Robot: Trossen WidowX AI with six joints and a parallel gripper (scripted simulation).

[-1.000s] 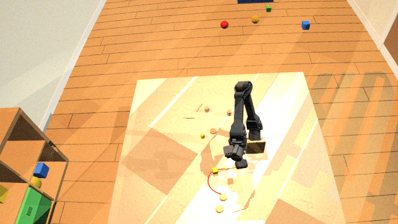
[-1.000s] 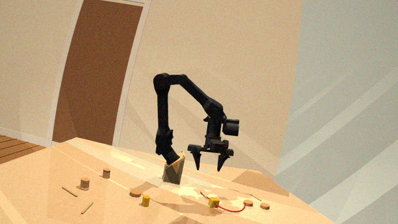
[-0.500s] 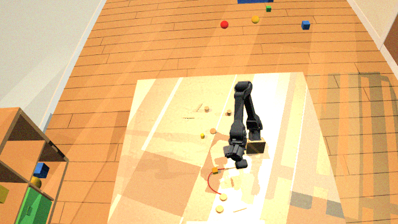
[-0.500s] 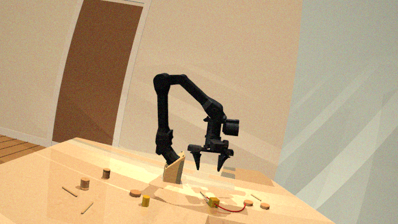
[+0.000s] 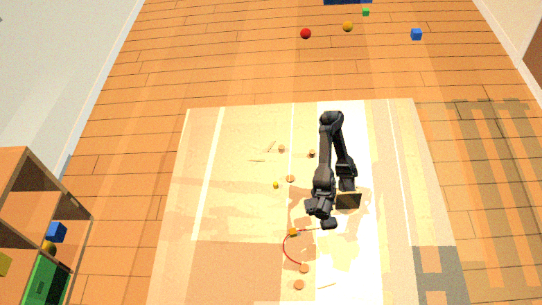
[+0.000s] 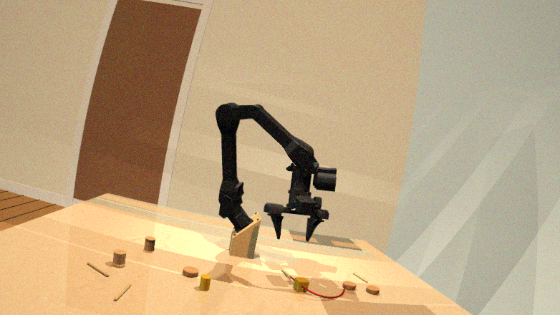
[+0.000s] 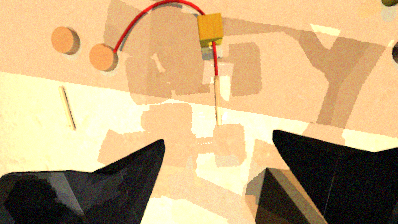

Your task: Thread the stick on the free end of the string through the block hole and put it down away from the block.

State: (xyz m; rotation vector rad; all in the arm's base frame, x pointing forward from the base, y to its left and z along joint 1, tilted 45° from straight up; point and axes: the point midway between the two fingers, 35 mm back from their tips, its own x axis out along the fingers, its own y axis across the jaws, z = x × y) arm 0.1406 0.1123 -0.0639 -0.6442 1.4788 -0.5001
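The yellow-brown block [image 5: 292,231] [image 6: 301,284] [image 7: 210,28] sits on the table. A red string [image 5: 283,248] [image 6: 326,297] [image 7: 172,2] curves from the round wooden button [image 5: 304,267] [image 6: 349,285] [image 7: 103,57] to one side of the block and shows again on the other side; the hole is hidden. The thin wooden stick [image 5: 312,229] [image 6: 286,273] [image 7: 217,100] on that short red end lies on the table, a little away from the block. My gripper [image 6: 293,239] [image 7: 217,139] is open and empty, above the table and clear of the stick.
A second round button [image 5: 299,283] [image 6: 372,289] [image 7: 65,40] and a loose stick [image 5: 326,285] [image 6: 360,277] [image 7: 67,107] lie near the string's button. A yellow cylinder [image 5: 275,185] [image 6: 205,282], a disc [image 5: 290,178] [image 6: 190,271] and other small pieces lie farther off. The arm's wedge-shaped base [image 5: 348,201] [image 6: 245,240] stands close by.
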